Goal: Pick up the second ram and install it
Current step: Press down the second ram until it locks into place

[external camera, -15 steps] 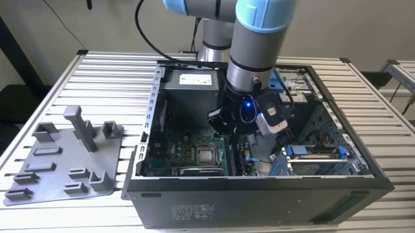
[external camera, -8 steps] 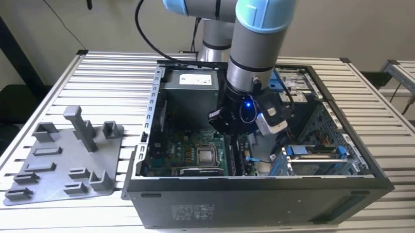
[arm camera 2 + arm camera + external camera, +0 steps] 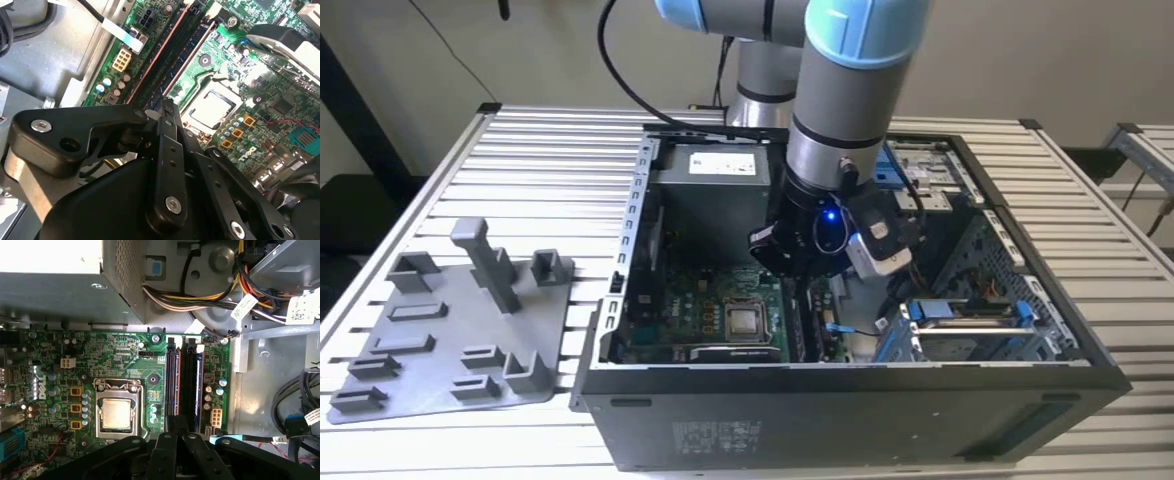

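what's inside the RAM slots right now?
In the first wrist view, one RAM slot looks empty; the neighbouring slot holds a bluish memory board. Their near ends are covered by the gripper.

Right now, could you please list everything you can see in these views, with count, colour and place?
Computer case: one, black, open, on the slatted table.
Table: one, silver.
Motherboard: one, green, on the case floor.
Processor: one, silver, in its socket.
Memory slots: a dark row beside the socket; the second ram, bluish, stands in the one under the gripper's tip.
Power supply: one, grey, at the case's far end.
Fixture tray: one, grey, at the exterior view's left.
Gripper: one, black, over the slots.
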`<state>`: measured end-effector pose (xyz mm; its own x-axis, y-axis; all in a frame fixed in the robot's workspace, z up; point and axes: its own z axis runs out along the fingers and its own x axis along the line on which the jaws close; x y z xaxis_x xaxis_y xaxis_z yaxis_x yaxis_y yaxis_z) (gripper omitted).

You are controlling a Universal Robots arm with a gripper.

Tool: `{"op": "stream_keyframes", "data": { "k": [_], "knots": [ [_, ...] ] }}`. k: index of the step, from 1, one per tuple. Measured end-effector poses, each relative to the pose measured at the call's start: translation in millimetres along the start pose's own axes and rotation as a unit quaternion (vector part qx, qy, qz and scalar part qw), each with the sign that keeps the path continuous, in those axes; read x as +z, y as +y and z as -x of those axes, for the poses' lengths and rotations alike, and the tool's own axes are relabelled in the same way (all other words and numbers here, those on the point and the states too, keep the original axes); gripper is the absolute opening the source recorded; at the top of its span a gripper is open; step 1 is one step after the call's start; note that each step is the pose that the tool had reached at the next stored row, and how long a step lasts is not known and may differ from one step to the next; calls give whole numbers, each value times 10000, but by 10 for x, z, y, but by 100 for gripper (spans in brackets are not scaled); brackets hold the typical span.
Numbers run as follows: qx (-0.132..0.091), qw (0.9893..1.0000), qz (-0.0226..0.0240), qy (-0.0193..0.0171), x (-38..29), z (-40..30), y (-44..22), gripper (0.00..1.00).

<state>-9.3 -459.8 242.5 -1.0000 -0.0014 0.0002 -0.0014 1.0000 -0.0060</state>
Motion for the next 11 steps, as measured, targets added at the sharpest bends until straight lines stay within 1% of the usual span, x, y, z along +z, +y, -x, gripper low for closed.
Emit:
{"op": "stream_keyframes", "data": {
  "k": [11],
  "knots": [
    [-23, 10000, 0, -1, 0, 0, -1, 11]
  ]
}}
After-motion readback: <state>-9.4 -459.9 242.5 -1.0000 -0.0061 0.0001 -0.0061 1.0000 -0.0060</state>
